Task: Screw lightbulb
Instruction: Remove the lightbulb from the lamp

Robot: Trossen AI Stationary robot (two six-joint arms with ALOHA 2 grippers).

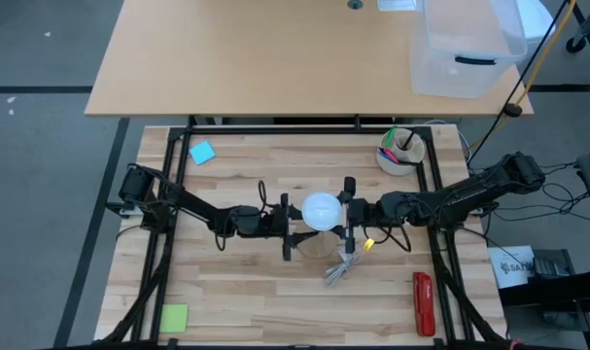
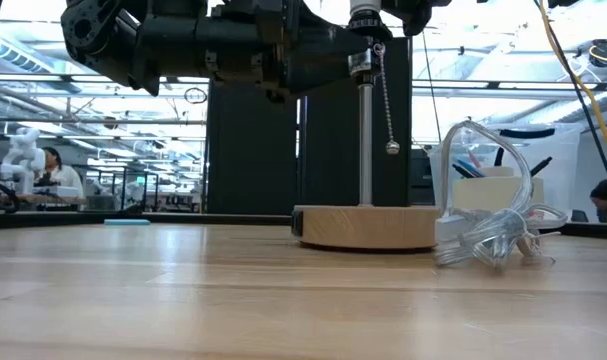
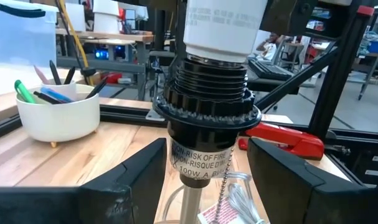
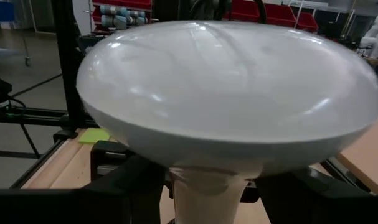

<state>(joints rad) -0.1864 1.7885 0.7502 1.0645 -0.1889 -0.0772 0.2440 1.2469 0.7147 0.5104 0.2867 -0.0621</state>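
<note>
Lightbulb [image 1: 321,210] standing upright in black socket [image 3: 207,118], axis vertical; right tool [image 1: 351,213] clamping its neck, left tool [image 1: 286,226] spreading open beside socket

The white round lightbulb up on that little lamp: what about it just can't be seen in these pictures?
- Silvery screw base of the white round lightbulb: hidden inside the black ribbed socket in the left wrist view, so how far in it sits is unknown.
- Globe: cut off by the top edge in the low view.
- Right gripper grip: blocked by the globe in its own wrist view.
- Small print on the neck: blurred.
</note>
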